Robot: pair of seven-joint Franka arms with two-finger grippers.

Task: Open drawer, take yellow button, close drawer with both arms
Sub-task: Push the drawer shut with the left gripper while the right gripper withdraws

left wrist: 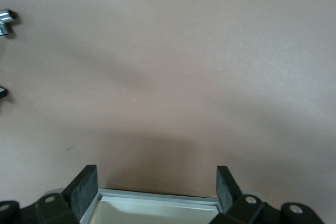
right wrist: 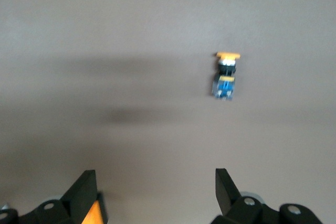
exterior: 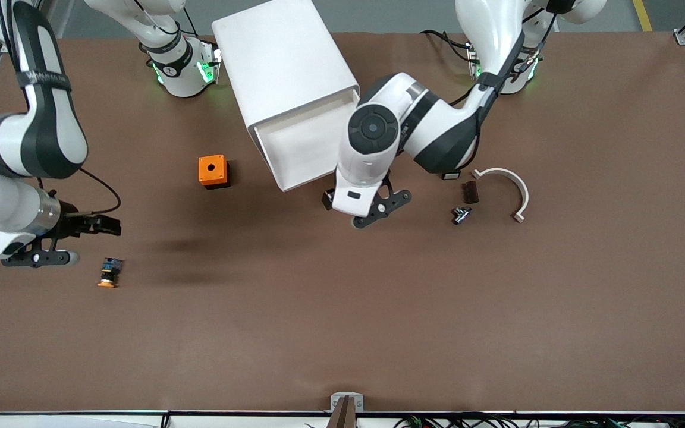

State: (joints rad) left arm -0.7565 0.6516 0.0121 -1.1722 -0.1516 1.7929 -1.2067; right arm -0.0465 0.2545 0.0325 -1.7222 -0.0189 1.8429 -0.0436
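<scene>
The white cabinet [exterior: 286,65] lies on the table with its drawer [exterior: 304,148] pulled out toward the front camera; the tray looks empty. My left gripper [exterior: 336,202] is open high above the table. In the left wrist view the drawer rim [left wrist: 157,203] shows below, between the spread fingers [left wrist: 84,187], with the left gripper [left wrist: 157,174] holding nothing. The button [exterior: 109,272], with orange cap, black body and blue end, lies on its side on the table toward the right arm's end. My right gripper [exterior: 101,224] hovers open high above the table. In the right wrist view the button [right wrist: 226,76] lies clear ahead of the right gripper [right wrist: 156,177].
An orange cube [exterior: 212,171] with a round hole stands beside the cabinet; its edge [right wrist: 92,216] shows in the right wrist view. Toward the left arm's end lie a white curved bracket [exterior: 509,190], a dark block [exterior: 470,192] and a small metal part [exterior: 460,215].
</scene>
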